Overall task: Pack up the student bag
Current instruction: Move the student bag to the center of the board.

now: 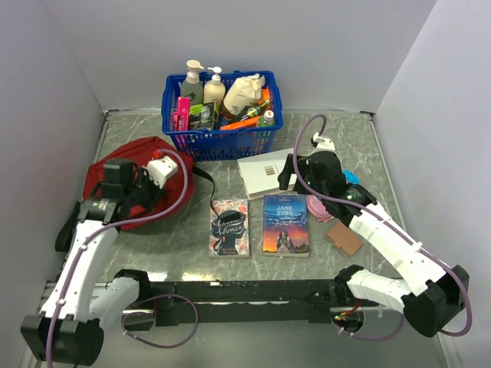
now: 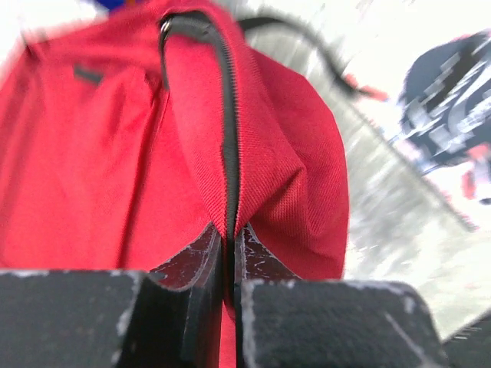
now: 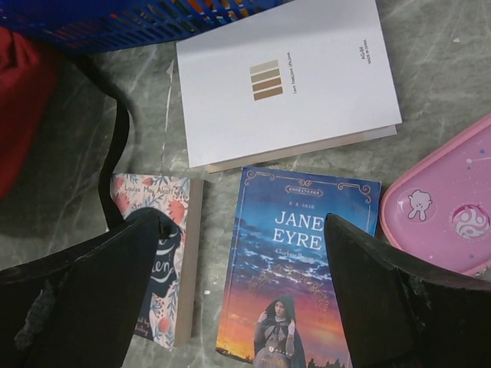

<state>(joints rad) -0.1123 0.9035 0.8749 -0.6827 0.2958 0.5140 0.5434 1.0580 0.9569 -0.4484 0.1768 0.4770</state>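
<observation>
The student bag (image 1: 146,147) – a large, soft, dark-red fabric backpack with black straps and zipper trim – lies on the grey marbled table (image 1: 353,142) at about 9 o'clock in the top view, with one black strap trailing out toward 3 o'clock. The left end effector (image 2: 230,245) sits on top of it. In the left wrist view its fingers are drawn narrow and pinch the bag's black zipper edge, with red cloth folded on either side of the seam.

The right end effector (image 3: 244,230) hangs wide, with nothing between its fingers, above the blue paperback titled Jane Eyre (image 3: 307,230). A floral-covered paperback (image 3: 153,195) lies flat just beside that book at its 9 o'clock. A plain white book with brown stripes on its cover (image 3: 284,77) lies at its 12 o'clock. A pink plastic lidded box (image 3: 445,215) rests at its 3 o'clock, close to the book's edge. In the top view a small brown rectangular card (image 1: 344,238) lies near the right arm at about 4 o'clock.

A blue plastic basket (image 1: 222,142), filled with bottles and packets, stands at the table's 12 o'clock – just beyond the white book and near the bag's far corner.
</observation>
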